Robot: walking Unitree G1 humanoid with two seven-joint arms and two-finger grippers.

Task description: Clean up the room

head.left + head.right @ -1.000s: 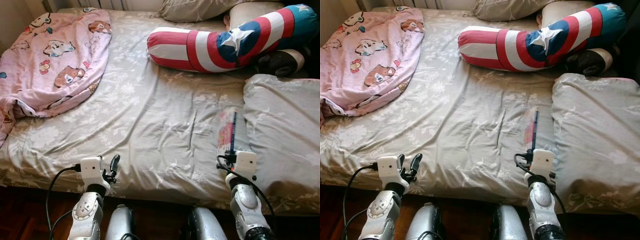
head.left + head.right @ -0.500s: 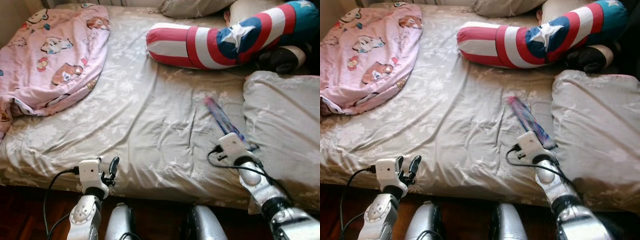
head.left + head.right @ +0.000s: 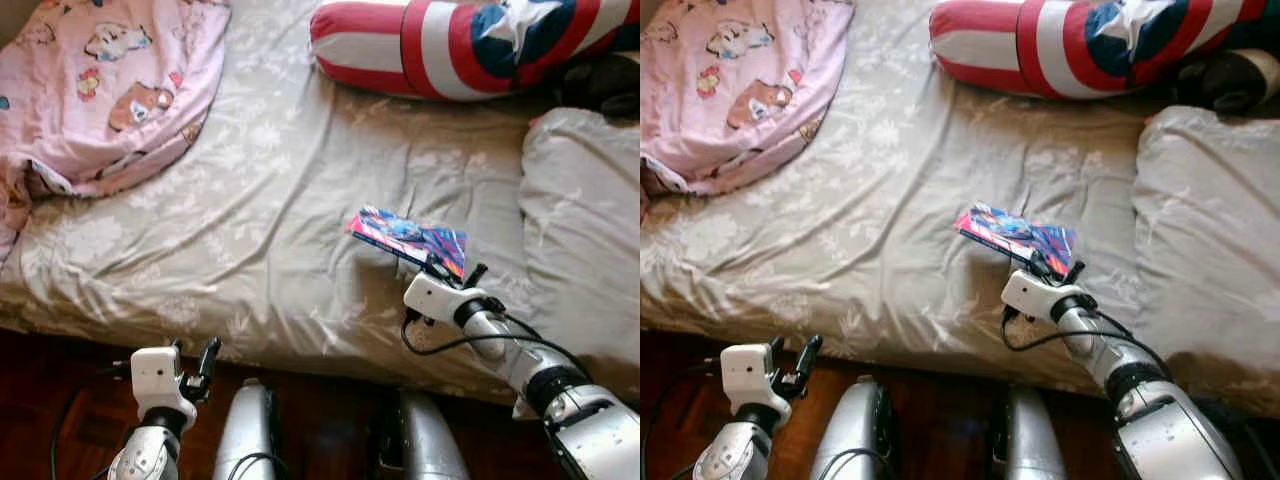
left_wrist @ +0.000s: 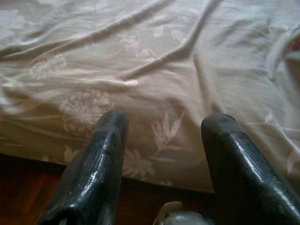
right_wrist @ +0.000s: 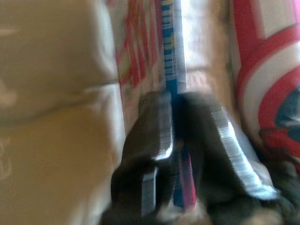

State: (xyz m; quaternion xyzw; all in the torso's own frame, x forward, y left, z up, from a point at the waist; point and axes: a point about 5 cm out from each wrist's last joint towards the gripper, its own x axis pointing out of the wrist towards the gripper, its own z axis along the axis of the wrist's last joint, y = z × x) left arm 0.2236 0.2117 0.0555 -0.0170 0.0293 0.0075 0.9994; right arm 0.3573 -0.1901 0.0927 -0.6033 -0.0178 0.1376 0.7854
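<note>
Book (image 3: 408, 238) (thin, colourful) clamped in right gripper (image 3: 449, 273) above bed (image 3: 280, 200); left gripper (image 4: 161, 154) spread.

Count taken with the bed (image 3: 300, 200) as reference.

Bed: one, covered by one grey floral sheet (image 3: 250, 250).

Blanket (image 3: 100, 90): one, pink with cartoon animals, heaped at the bed's far left corner.

Bolster cushion (image 3: 470, 45): one, striped red and white with a white star on blue, lying across the head of the bed.

Grey pillow (image 3: 585, 230): one, on the bed's right side.

Book (image 3: 408, 238): one, thin with a colourful cover, above the sheet near the pillow.

Dark rounded item (image 3: 1225, 80): one, between cushion and pillow; kind cannot be determined.

Grippers: two. Left gripper (image 3: 192, 362) at the bed's near edge; right gripper (image 3: 450, 272) at the book.
</note>
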